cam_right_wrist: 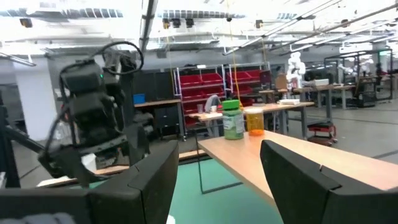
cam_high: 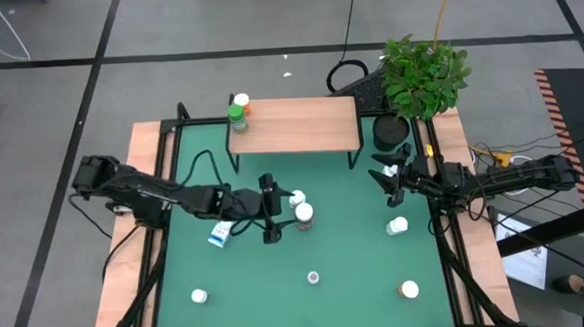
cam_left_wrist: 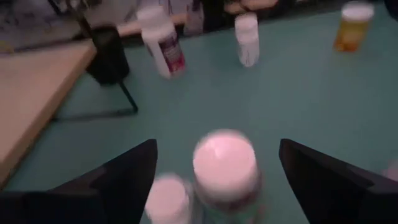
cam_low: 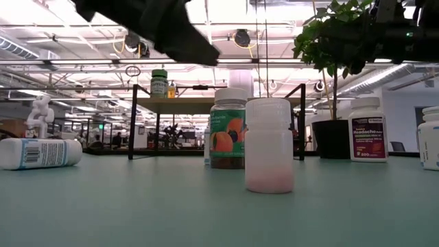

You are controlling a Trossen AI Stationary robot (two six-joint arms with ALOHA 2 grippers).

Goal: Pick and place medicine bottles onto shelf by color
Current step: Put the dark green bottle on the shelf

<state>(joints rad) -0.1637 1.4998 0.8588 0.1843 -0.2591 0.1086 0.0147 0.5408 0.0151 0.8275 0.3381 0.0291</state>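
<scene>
The shelf (cam_high: 300,125) stands at the far side of the green mat. A green bottle (cam_high: 236,114) and a white-capped orange one (cam_high: 241,99) stand on its left end. My left gripper (cam_high: 277,210) is open above mid-mat. Its fingers stand wide on either side of a white-capped bottle with a fruit label (cam_left_wrist: 225,163), without touching it. A second white bottle (cam_left_wrist: 169,198) stands beside that one. My right gripper (cam_high: 383,174) is open and empty, raised near the black pot, and it also shows in the right wrist view (cam_right_wrist: 217,155).
Loose bottles stand on the mat: one lying with a blue label (cam_high: 220,234), a white one (cam_high: 199,297), a small one (cam_high: 313,277), an orange-tinted one (cam_high: 410,289), a white one (cam_high: 397,225) and one by the pot (cam_high: 404,153). The potted plant (cam_high: 423,75) stands far right.
</scene>
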